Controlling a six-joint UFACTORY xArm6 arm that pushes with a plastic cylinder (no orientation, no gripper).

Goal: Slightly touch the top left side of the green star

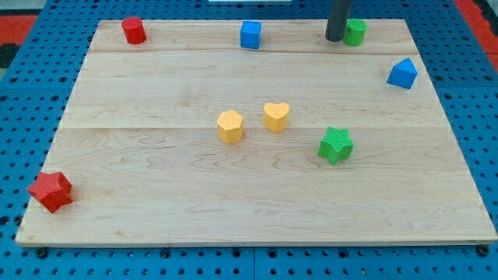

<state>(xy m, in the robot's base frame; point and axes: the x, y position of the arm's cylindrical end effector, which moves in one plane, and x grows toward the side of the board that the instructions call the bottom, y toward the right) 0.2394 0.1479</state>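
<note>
The green star (pixel 335 145) lies on the wooden board (pixel 156 194), right of centre. My tip (pixel 334 37) is at the view's top, far above the star and well apart from it. The tip stands right beside the left side of a green round block (pixel 355 32); I cannot tell if they touch.
A yellow hexagon (pixel 230 126) and a yellow heart (pixel 276 117) lie left of the star. A blue cube (pixel 250 35) and a red cylinder (pixel 134 30) sit along the top. A blue block (pixel 402 74) is at the right, a red star (pixel 51 191) at the bottom left.
</note>
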